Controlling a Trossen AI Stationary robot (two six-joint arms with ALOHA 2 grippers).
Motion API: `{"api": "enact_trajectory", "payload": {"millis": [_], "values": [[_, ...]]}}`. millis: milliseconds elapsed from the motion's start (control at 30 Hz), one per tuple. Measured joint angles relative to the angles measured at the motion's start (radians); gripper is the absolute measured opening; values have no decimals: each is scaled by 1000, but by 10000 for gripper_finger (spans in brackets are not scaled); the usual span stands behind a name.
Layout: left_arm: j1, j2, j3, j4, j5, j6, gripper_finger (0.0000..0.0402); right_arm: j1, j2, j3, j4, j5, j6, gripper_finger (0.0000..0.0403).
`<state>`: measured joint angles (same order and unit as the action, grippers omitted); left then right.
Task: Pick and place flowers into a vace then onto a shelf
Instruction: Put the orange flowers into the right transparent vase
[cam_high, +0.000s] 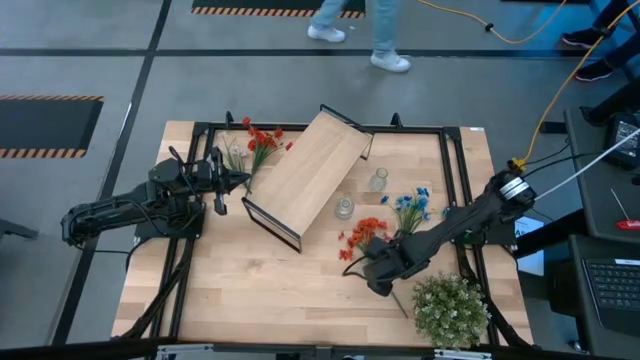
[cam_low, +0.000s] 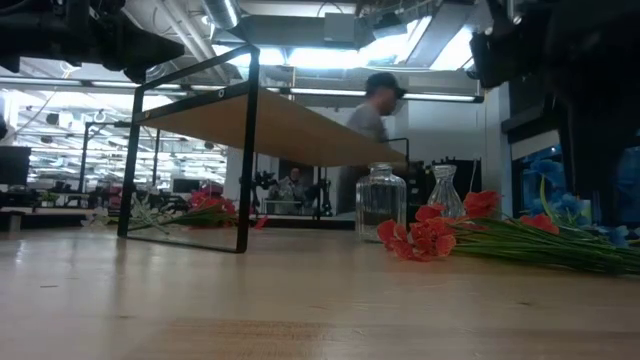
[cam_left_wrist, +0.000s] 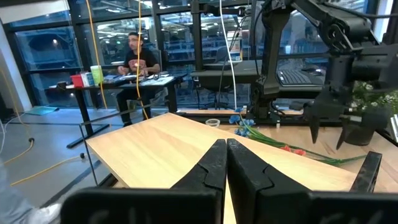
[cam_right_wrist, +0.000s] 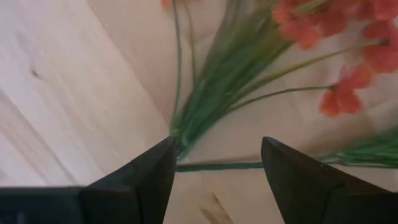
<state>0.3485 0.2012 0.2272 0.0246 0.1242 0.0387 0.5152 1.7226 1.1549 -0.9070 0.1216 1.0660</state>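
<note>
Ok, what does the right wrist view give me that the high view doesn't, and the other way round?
Only the right wrist view shows the right hand open, its fingers straddling the point where the red flowers' green stems gather, on bare tabletop. Only the high view shows the layout: the shelf, two glass vases beside it, blue flowers, a second red bunch by the left hand, the bushy plant, and a person walking past. Both show the red flowers lying under the right hand.
</note>
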Motion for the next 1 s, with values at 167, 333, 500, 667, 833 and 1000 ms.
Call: {"api": "enact_trajectory", "payload": {"millis": [167,333,500,667,833,1000], "values": [[0,0,0,0,0,0,6,0,44,0,49,-19,3,236],[0,0,0,0,0,0,5,0,76,0,53,-20,33,236],[0,0,0,0,0,0,4,3,104,0,90,-20,39,236],[0,0,0,-6,0,0,4,9,134,0,92,-20,55,236],[0,0,0,-7,0,0,4,9,155,0,94,-26,56,236],[0,0,0,-7,0,0,4,9,160,0,94,-27,54,216]]}}
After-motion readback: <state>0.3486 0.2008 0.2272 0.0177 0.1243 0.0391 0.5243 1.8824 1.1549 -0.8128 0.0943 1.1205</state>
